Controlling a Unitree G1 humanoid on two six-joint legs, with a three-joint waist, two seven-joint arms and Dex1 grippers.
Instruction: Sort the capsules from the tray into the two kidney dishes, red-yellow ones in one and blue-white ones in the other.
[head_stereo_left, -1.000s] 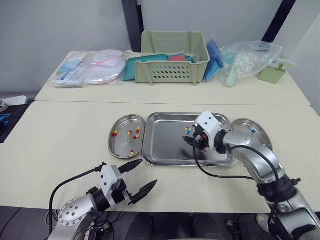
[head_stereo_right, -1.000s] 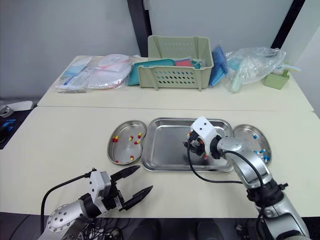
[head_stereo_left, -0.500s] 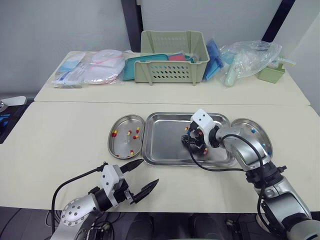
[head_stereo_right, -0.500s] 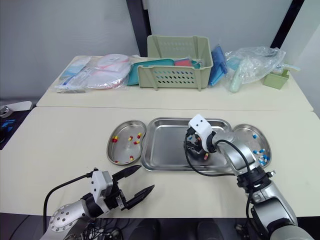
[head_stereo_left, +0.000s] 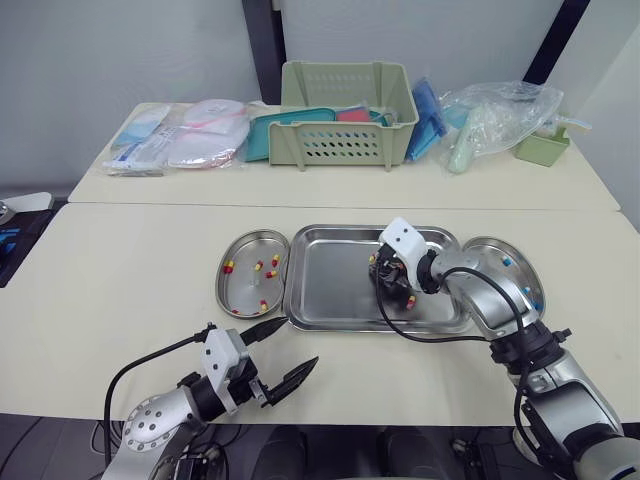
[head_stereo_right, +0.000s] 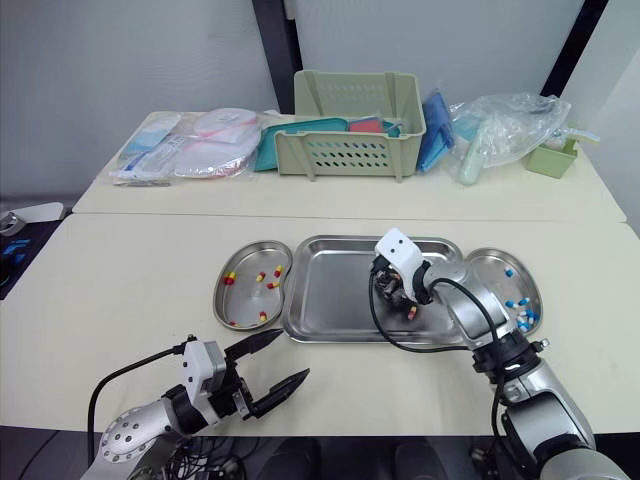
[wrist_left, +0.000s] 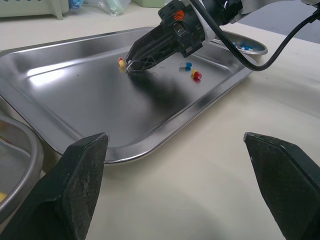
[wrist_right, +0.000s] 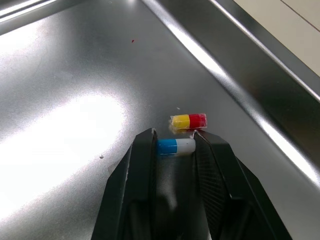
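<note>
The steel tray (head_stereo_left: 325, 290) lies mid-table between two kidney dishes. The left dish (head_stereo_left: 240, 297) holds several red-yellow capsules (head_stereo_left: 258, 267); the right dish (head_stereo_right: 497, 272) holds blue-white ones (head_stereo_right: 517, 303). My right gripper (head_stereo_left: 378, 272) points down into the tray's right half, closing on a blue-white capsule (wrist_right: 175, 146). A red-yellow capsule (wrist_right: 188, 121) lies just beyond it, almost touching. In the left wrist view, another red-yellow capsule (wrist_left: 196, 75) and a blue-white one (wrist_left: 186, 65) lie loose near the tray's right end. My left gripper (head_stereo_left: 297, 343) hangs open over the table's front edge, holding nothing.
A second table at the back carries a green basket (head_stereo_left: 345, 130), flat packets (head_stereo_left: 180, 140), a plastic bag (head_stereo_left: 495, 120) and a small green tub (head_stereo_left: 543, 148). Bare tabletop (head_stereo_left: 120, 290) stretches left of the left dish.
My right gripper has drawn in slightly towards the tray's far side, its tip down at the capsules. The left gripper has stayed put.
</note>
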